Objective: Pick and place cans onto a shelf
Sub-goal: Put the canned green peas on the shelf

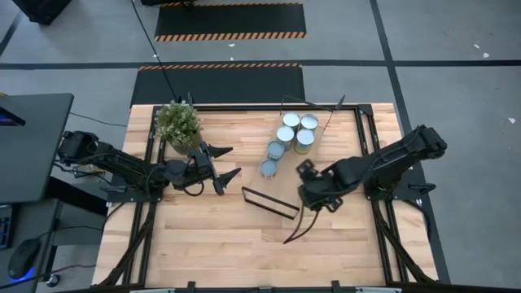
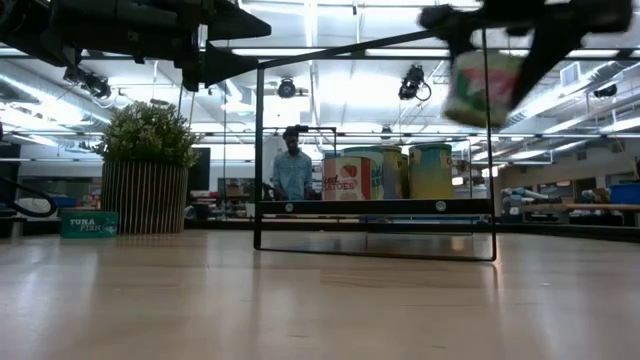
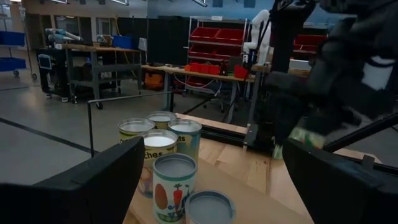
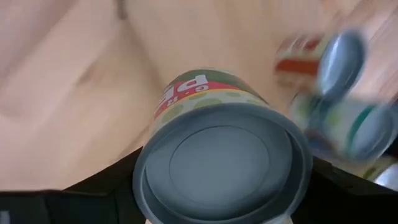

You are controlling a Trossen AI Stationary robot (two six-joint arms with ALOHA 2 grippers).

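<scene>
Several cans (image 1: 289, 134) stand upright in a cluster on the shelf's board, toward its far end; they also show in the left wrist view (image 3: 165, 158) and in the low view (image 2: 385, 172). The shelf (image 1: 270, 202), a black wire frame with a light board (image 2: 375, 207), stands on the table under the cluster. My right gripper (image 1: 313, 189) is shut on one can (image 2: 482, 88), which is held high above the table by the shelf's right end. My left gripper (image 1: 228, 163) is open and empty, above the table to the left of the cans. My right gripper pinches the can's side wall (image 4: 149, 165) between its two fingers, one on each side near the pale round end (image 4: 221, 162) that faces the wrist camera. The fingers come down at a slant from above. The can is lifted clear of the table and tilted.
A potted green plant (image 1: 179, 122) stands at the far left, with a small teal tuna tin (image 2: 88, 223) beside it. A person (image 2: 292, 165) stands in the room beyond the table. Bare wood lies on the table's near half (image 1: 244, 252).
</scene>
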